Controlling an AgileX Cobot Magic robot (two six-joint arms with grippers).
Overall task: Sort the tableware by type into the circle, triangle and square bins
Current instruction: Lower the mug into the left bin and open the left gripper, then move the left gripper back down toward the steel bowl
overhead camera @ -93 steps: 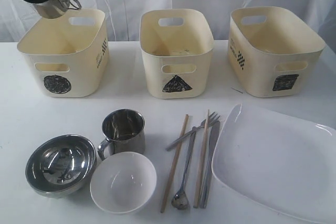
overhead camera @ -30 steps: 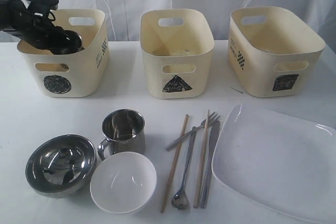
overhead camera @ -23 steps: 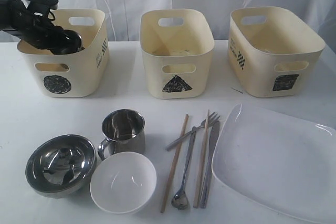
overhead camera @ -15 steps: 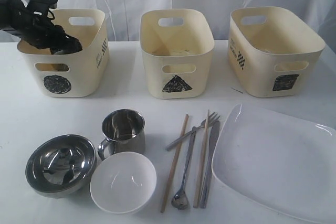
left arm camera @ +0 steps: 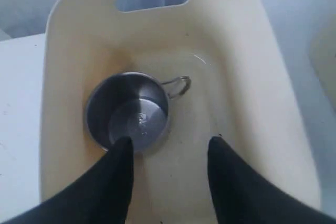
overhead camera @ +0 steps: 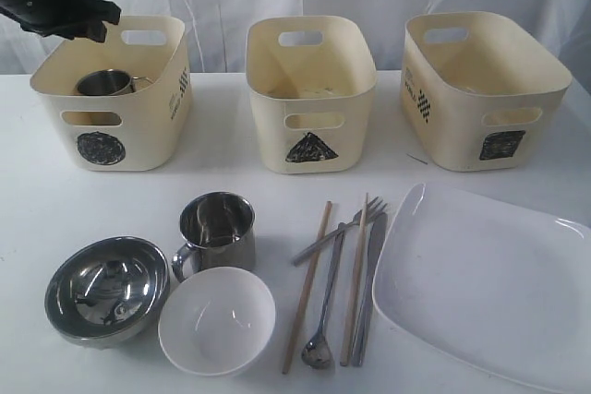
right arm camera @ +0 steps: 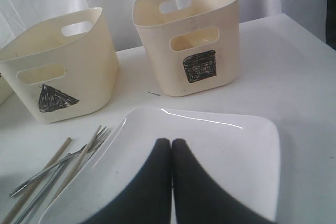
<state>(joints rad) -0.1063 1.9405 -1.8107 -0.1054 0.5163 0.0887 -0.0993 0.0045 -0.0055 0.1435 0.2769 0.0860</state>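
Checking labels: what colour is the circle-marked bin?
The circle bin is cream, its mark black; best in the exterior view.

The left gripper (overhead camera: 97, 20), up at ten o'clock, is black and lumpy. Its two fingers (left arm camera: 118, 182) are smooth and black, wide at the base and thin at the tips. The right gripper (right arm camera: 171, 145) has the same black fingers.

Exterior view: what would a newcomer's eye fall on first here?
Three cream bins stand in a row at the back, and a steel mug sits upright in the circle bin on the left, the left arm's jaws open above it. The large white plate fills the front right; left of it lie cutlery, a white bowl, a steel bowl and a second mug.
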